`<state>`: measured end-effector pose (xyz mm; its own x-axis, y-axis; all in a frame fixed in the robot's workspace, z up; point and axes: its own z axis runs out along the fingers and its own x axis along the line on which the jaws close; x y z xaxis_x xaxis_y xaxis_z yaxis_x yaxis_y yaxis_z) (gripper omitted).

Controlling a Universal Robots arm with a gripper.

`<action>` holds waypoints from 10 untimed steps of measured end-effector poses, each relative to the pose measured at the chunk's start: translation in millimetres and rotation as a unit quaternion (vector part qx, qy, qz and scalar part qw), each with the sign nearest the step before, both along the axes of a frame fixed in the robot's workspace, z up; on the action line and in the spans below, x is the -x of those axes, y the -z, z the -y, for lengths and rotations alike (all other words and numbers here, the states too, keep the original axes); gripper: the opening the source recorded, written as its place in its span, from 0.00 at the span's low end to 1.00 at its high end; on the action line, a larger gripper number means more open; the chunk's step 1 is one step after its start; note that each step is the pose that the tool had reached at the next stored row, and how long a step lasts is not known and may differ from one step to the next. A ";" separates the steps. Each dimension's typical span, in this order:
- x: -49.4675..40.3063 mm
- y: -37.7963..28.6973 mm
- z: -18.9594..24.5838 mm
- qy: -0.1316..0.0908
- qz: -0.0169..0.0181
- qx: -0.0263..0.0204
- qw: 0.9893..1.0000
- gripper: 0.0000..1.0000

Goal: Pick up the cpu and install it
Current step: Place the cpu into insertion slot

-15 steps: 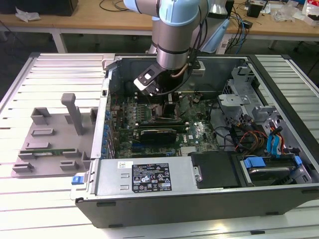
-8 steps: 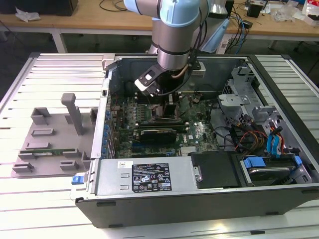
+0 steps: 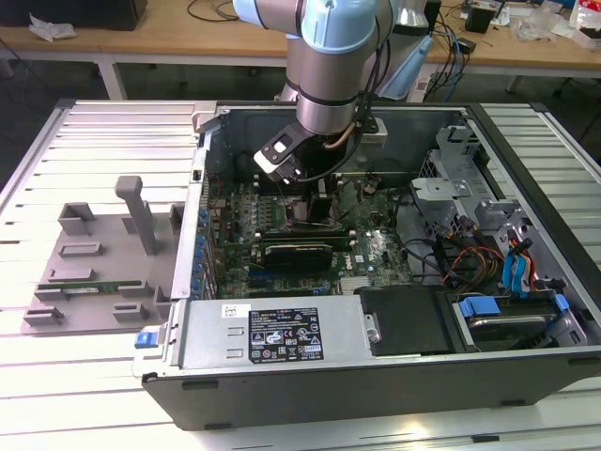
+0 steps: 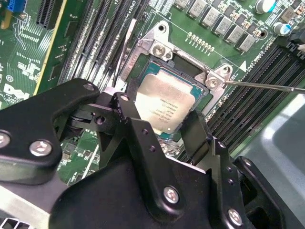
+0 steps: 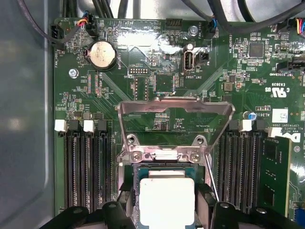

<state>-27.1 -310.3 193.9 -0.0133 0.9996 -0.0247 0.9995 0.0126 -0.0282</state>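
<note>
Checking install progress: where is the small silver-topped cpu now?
In both wrist views, the silver-topped square cpu sits between the black gripper's part-open fingers in the green motherboard's open socket, beside its raised metal frame.

Bright, even light poured from overhead in the exterior view. The pale ribbed metal table (image 3: 94,141) glowed almost white, while the open black computer case (image 3: 376,385) stayed dim inside, shadowed beneath the pale blue and grey robot arm (image 3: 329,66). In the first wrist view the silver-grey square cpu (image 5: 166,202) burned out to flat white, glare smeared the glossy green motherboard (image 5: 143,38), and the grey case wall (image 5: 21,124) went soft and hazy.
</note>
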 end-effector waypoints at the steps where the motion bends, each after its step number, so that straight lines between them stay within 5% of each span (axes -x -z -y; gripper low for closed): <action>1: 0.1 -0.1 -0.4 0.000 0.000 0.000 1.000 0.61; 4: 0.2 0.1 -3.3 0.000 0.000 -0.001 1.000 0.61; 10: 1.0 0.5 -2.3 0.000 0.000 -0.002 1.000 0.61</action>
<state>-28.0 -308.1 193.4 -0.0130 0.9997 -0.0203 0.9995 0.0124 -0.0281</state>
